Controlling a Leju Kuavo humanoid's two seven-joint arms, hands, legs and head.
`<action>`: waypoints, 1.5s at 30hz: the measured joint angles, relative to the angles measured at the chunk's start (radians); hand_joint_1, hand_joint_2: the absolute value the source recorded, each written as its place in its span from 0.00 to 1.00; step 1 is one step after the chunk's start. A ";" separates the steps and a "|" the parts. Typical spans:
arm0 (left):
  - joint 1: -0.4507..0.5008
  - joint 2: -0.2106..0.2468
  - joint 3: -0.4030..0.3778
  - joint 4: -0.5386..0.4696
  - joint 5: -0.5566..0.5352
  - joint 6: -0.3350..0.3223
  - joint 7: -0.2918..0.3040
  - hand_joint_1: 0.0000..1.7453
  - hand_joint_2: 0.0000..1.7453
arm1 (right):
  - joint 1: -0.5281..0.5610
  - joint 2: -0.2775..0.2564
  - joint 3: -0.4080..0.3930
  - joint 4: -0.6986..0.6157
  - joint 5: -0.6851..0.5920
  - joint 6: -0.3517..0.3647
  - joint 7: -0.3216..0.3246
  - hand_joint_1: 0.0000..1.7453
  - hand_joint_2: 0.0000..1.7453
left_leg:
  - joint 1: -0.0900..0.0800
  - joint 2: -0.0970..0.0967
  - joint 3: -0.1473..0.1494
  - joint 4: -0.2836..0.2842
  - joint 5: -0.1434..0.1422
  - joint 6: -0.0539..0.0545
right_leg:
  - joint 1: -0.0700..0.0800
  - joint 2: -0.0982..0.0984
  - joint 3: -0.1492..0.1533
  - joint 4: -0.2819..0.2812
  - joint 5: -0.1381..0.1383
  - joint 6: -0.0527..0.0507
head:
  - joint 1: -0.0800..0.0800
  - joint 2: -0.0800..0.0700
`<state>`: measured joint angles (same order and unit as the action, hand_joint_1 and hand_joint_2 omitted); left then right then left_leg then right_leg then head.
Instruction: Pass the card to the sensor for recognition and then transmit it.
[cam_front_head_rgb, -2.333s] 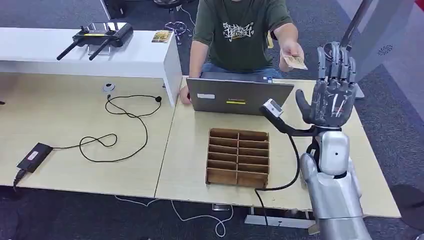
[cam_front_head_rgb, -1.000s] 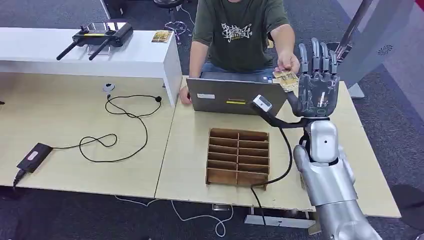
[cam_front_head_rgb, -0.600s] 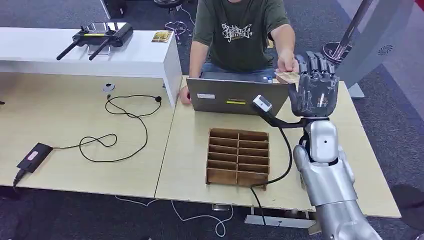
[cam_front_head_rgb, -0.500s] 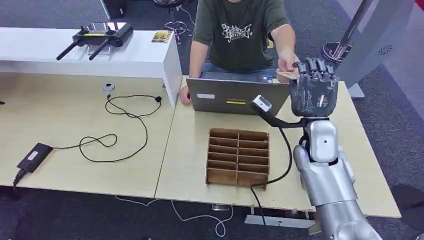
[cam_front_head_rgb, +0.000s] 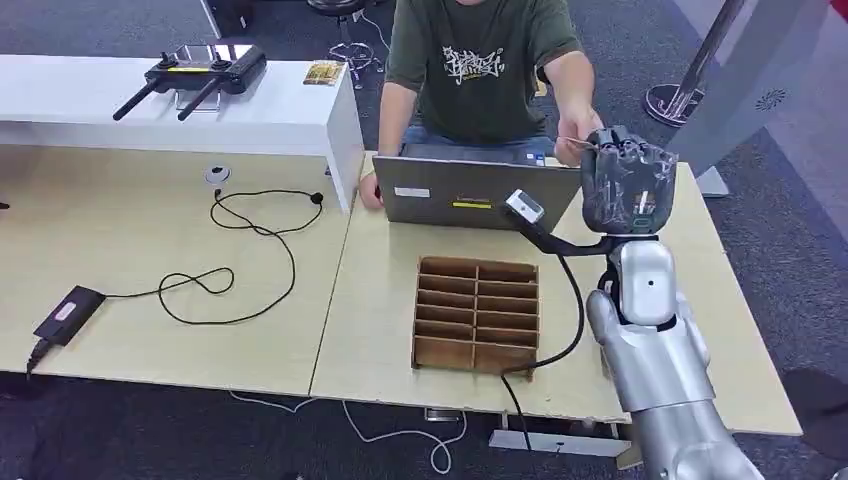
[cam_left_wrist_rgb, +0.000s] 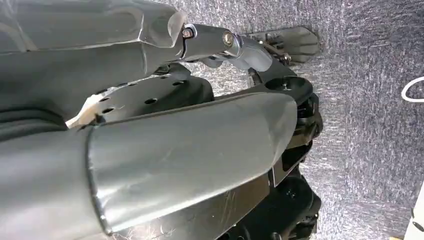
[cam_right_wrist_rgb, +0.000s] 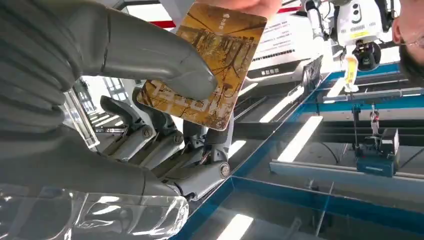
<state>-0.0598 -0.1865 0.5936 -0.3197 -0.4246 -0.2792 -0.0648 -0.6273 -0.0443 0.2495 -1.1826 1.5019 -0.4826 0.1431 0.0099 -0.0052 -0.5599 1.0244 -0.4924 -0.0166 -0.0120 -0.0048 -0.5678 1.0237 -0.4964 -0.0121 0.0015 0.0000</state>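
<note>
In the right wrist view the card (cam_right_wrist_rgb: 207, 65), a flat rectangle with rounded corners and a brown-gold printed face, is seen pinched between the thick grey thumb (cam_right_wrist_rgb: 150, 52) pressed on its face and the darker fingers (cam_right_wrist_rgb: 165, 135) curled in behind it. The far edge of the card is pinched as well by the person's hand (cam_front_head_rgb: 572, 148), so it is gripped from both ends. From the head view the right hand (cam_front_head_rgb: 625, 185) is seen raised above the far right part of the table, its dark fingers folded forward over the palm, the card itself showing there edge-on between the person's fingers and the robot's hand. Below the hand a smooth silver forearm (cam_front_head_rgb: 655, 350) is carried up from the near edge.

A small white-faced sensor (cam_front_head_rgb: 524, 208) on a black bent stalk is set just left of the wrist, its black cable trailing down to the table edge. A wooden slotted box (cam_front_head_rgb: 477, 313) with two columns of narrow compartments lies on the pale wood-grain table (cam_front_head_rgb: 380, 310), with a grey laptop (cam_front_head_rgb: 470, 190) behind it and the seated person in a green shirt (cam_front_head_rgb: 470, 70) beyond.

The left hand is open and empty.
</note>
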 joint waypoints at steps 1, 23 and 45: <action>0.000 0.000 -0.001 0.000 0.001 0.000 0.001 0.00 0.00 | 0.000 0.000 0.000 0.000 0.000 0.001 0.000 1.00 1.00 | 0.000 0.000 0.000 0.000 0.000 0.000 | 0.000 0.000 0.000 0.000 0.000 0.000 | 0.000 0.000; 0.009 0.016 -0.013 0.000 0.098 0.000 -0.007 0.00 0.00 | 0.097 0.039 -0.210 -0.195 -1.295 0.426 -0.154 1.00 1.00 | 0.000 -0.001 0.000 0.000 0.000 0.000 | 0.000 -0.001 0.000 0.000 0.000 0.000 | 0.000 0.000; 0.041 0.006 -0.017 -0.051 0.124 0.000 0.022 0.00 0.00 | 0.205 -0.029 -0.328 -0.243 -1.365 0.391 -0.122 1.00 1.00 | 0.000 -0.001 0.000 0.000 0.000 0.000 | 0.000 -0.001 -0.001 -0.001 0.000 0.000 | 0.000 0.000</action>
<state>-0.0189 -0.1804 0.5764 -0.3708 -0.3006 -0.2792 -0.0427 -0.4219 -0.0729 -0.0790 -1.4256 0.1366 -0.0916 0.0210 0.0095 -0.0060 -0.5604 1.0246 -0.4928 -0.0162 -0.0125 -0.0056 -0.5685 1.0231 -0.4965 -0.0120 0.0015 0.0000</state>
